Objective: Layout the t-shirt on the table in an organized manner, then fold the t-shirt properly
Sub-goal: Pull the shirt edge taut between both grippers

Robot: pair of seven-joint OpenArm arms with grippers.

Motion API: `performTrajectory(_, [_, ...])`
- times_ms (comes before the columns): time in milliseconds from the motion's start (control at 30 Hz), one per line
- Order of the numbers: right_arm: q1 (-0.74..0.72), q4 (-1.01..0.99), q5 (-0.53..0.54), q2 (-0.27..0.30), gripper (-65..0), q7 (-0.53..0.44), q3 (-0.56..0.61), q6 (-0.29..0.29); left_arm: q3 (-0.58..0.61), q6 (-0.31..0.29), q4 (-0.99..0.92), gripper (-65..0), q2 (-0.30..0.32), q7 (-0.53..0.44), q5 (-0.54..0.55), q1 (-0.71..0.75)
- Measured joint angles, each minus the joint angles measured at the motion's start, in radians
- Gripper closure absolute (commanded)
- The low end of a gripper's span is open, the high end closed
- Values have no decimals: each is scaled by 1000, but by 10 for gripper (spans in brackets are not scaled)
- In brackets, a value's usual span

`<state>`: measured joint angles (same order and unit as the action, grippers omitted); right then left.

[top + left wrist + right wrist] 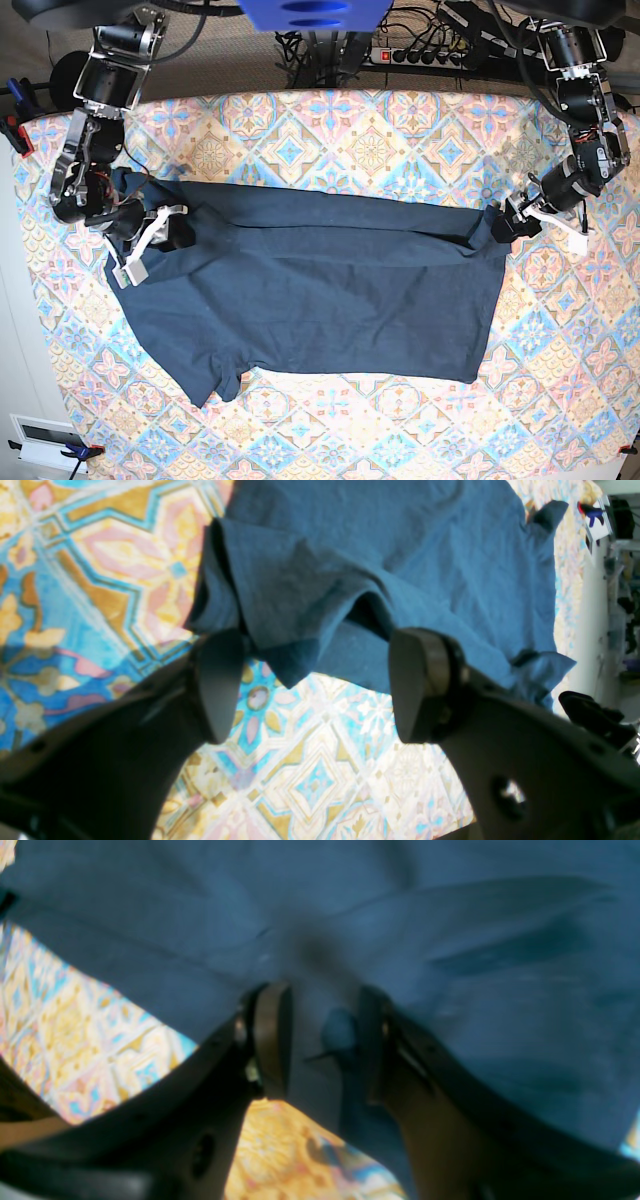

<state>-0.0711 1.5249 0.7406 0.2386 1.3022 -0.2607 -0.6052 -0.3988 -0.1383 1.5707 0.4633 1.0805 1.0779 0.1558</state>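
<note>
Dark navy short-sleeved soft cloth t-shirt [320, 290] lies spread across the middle of the table [380, 140], which is covered in a blue, pink and cream diamond-tile patterned cloth; the shirt's long axis runs between the table's two side edges, and its far edge is folded over into a band. Left end effector [312, 685], near one side edge of the table, has its two dark fingers spread apart, released, at a bunched corner of the shirt with nothing between the pads. Right end effector [322, 1040], near the opposite side edge, is part open above the t-shirt, no cloth pinched between its pads.
</note>
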Motion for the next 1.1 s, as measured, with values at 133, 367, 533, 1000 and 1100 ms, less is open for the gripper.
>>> performTrajectory(133, [9,1,6,-2,-213,-3,1,0,51,0,0,-446,5,-2,-39,-6])
performTrajectory(367, [79,78,-4,-3,-213,17,-2,1,55,2,-42,-447,-32,-14,-178,-10])
performTrajectory(533, [56,150,21,3,-213,-16,-2,0,61,-1,-130,-445,-38,-10,-174,-37])
performTrajectory(1000, [119,180,2,1,-213,6,-8,0,54,-2,-189,-444,-183,-11,-198,-136])
performTrajectory(1100, [120,213,8,1,-213,-2,-8,0,54,-8,-214,-443,-184,-16,-194,-151])
